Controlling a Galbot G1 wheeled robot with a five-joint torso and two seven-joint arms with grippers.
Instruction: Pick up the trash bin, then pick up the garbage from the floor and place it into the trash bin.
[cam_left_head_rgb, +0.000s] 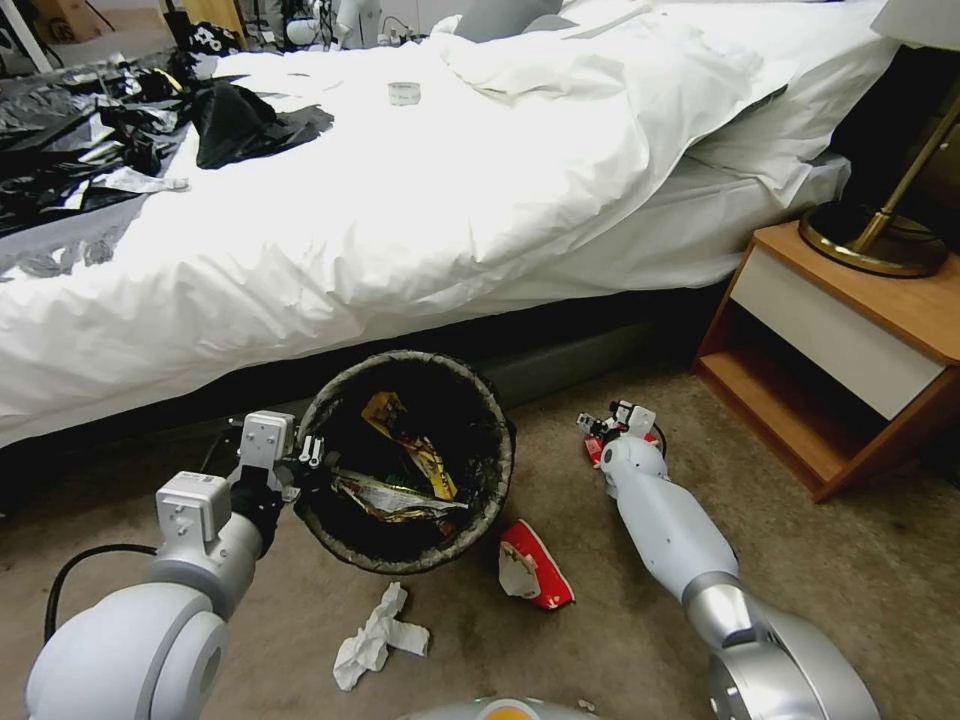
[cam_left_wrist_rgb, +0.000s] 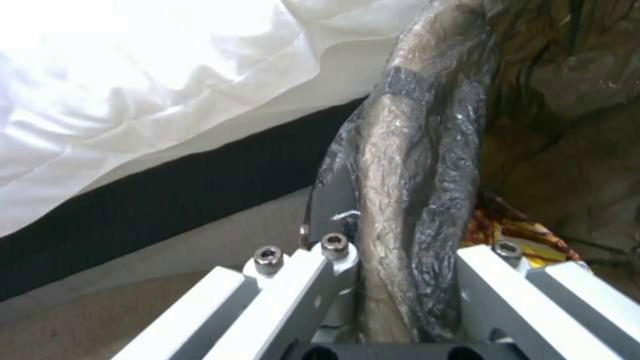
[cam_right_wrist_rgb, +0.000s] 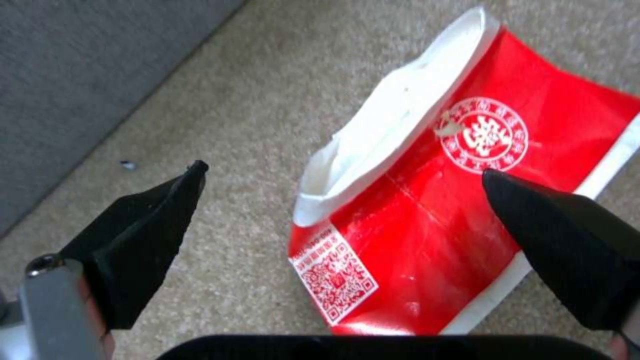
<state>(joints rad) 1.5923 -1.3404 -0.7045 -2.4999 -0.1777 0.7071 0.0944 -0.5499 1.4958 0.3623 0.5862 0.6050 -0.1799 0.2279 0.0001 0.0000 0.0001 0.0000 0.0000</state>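
Red and white paper, a flat packet (cam_right_wrist_rgb: 460, 210), lies on the carpet under the right end effector (cam_right_wrist_rgb: 340, 200), whose black fingers (cam_right_wrist_rgb: 143, 225) are spread wide on either side of it, not touching. In the head view this is at middle right. The left end effector (cam_left_wrist_rgb: 400, 280) grips the bin (cam_left_head_rgb: 405, 460) by its bagged rim at lower middle. Yellow wrappers (cam_left_head_rgb: 415, 455) are inside. A second red packet (cam_left_head_rgb: 535, 565) and white paper (cam_left_head_rgb: 375, 635) lie just below the bin. The step looks like picking up litter. Next, the fingers need to drop and close. The packet shows a round white seal and a square code; I cannot read them.
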